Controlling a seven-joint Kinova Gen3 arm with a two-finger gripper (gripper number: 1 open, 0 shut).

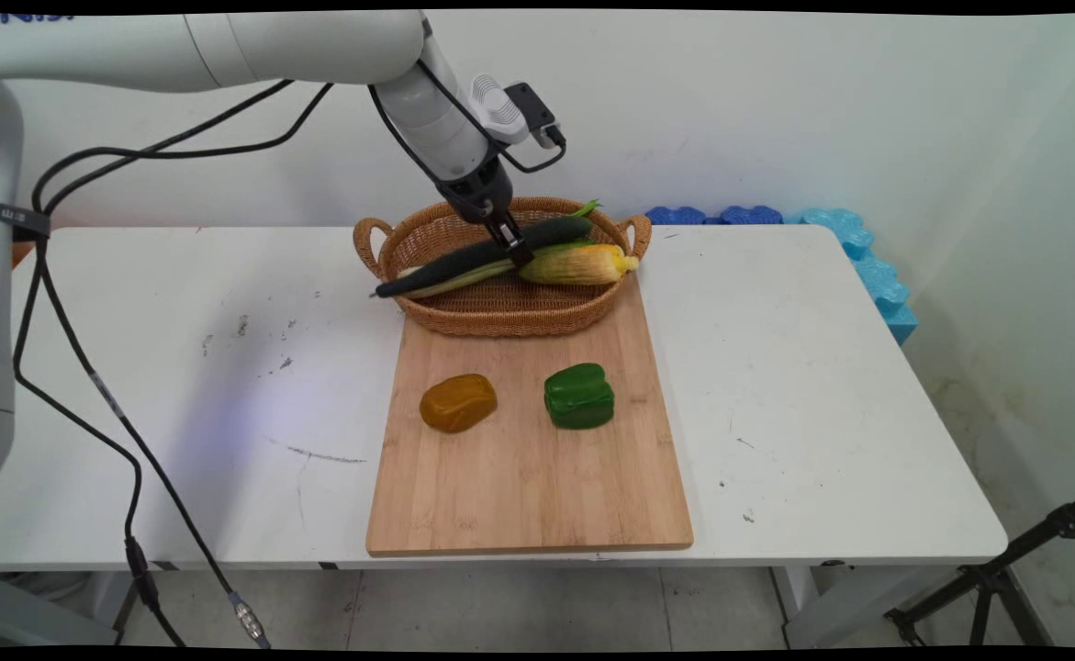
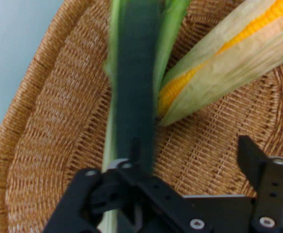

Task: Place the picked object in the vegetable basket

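Over the wicker basket (image 1: 500, 312) at the far end of the cutting board (image 1: 528, 459), your claw (image 1: 511, 240) sits right on the long dark green vegetable (image 1: 482, 257) (a cucumber, by the look of it). Its long axis runs across the basket, low over the left rim and rising toward the right, and the claw meets it near mid-length, crosswise. The corn cob (image 2: 219, 63) lies just beside it, touching or nearly so. In the hand view the fingers (image 2: 272, 189) stand well apart, released, the cucumber lying against the left one. The arm reaches down steeply from the upper left. Nearer you, the orange pepper (image 1: 458, 402) and green pepper (image 1: 579, 396) rest on the board.
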